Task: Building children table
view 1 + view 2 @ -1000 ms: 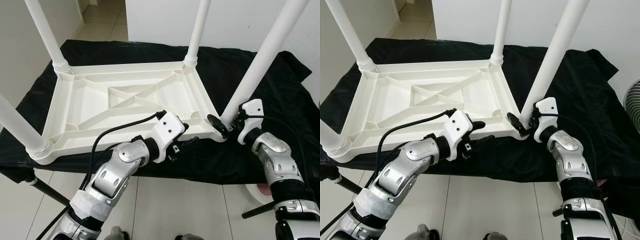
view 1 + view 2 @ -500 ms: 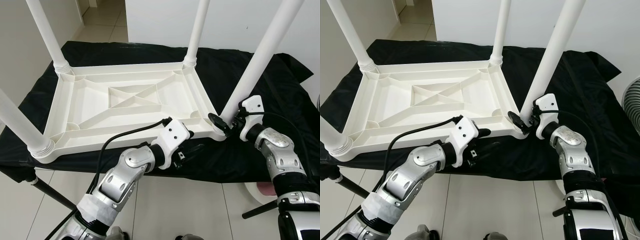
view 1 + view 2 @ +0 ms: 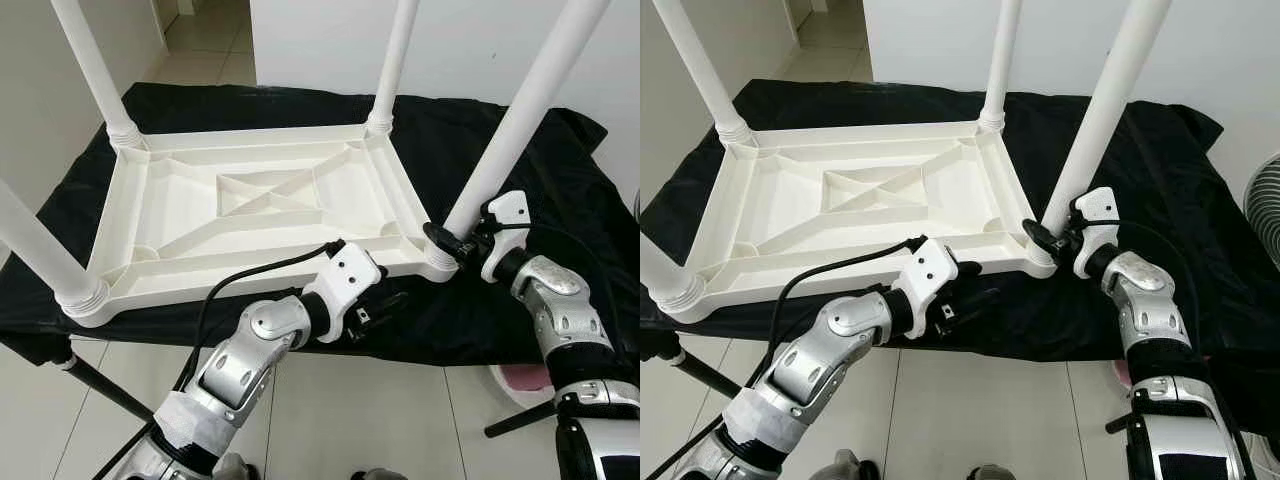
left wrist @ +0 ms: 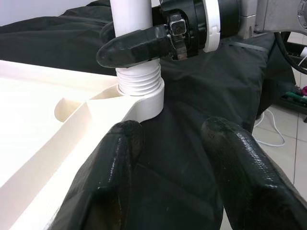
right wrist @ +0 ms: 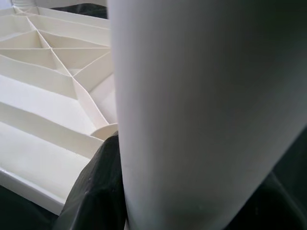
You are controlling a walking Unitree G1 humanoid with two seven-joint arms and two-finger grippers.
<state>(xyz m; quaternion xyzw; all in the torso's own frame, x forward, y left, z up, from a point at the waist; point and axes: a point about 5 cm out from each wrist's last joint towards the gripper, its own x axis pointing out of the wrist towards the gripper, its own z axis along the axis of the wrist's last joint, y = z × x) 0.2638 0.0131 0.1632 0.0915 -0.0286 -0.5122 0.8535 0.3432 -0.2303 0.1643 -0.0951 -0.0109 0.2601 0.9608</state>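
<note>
At the near right corner of the upturned white plastic tabletop (image 3: 250, 205), my right gripper (image 3: 452, 240) now clamps the white leg (image 3: 500, 150), left gripper (image 3: 385, 297) close by, open, empty; leg seems seated.

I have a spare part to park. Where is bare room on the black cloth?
Bare black cloth lies right of the upturned tabletop, and a strip behind its far edge. The near right corner is crowded: the right hand grips the leg, left hand beside.
</note>
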